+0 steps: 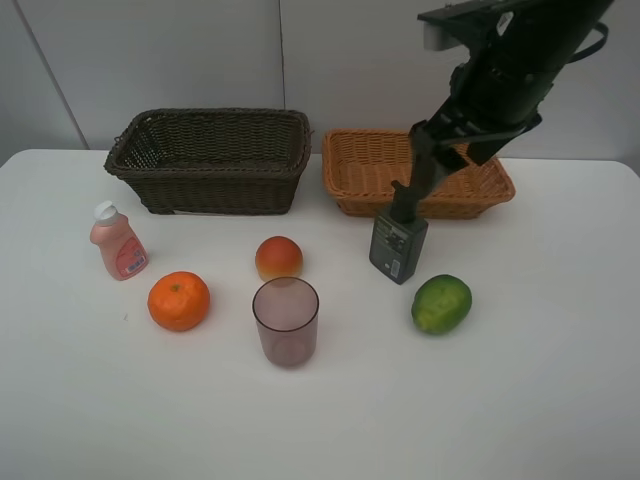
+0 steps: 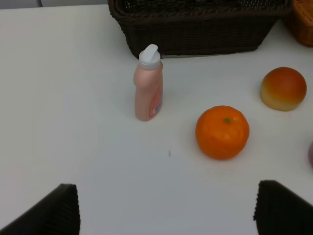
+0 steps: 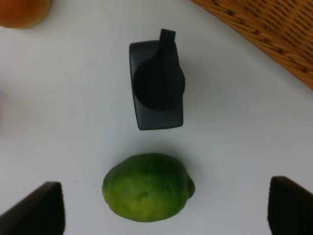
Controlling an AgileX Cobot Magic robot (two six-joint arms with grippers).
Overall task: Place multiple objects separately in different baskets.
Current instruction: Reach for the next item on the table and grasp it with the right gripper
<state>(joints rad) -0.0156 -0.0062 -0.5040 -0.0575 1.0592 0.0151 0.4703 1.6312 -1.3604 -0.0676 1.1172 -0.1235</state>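
Jaws of the right gripper (image 3: 162, 208) are seen wide apart; the pump bottle (image 1: 398, 246) should be centred between them before closing.

Two baskets (image 1: 210, 188) (image 1: 347, 195), two bottles (image 1: 120, 246) (image 1: 398, 248), three fruits (image 1: 179, 300) (image 1: 279, 258) (image 1: 441, 303), one cup (image 1: 286, 322)

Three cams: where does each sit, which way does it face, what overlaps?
Exterior high: high up, looking down at table, dark basket, tan basket, loose items; right arm shows.
Left wrist: on left arm, angled down at pink bottle, orange; open left fingertips show.
Right wrist: straight down on pump bottle, green fruit; open right fingertips show.
Shared: exterior high also shows all four.
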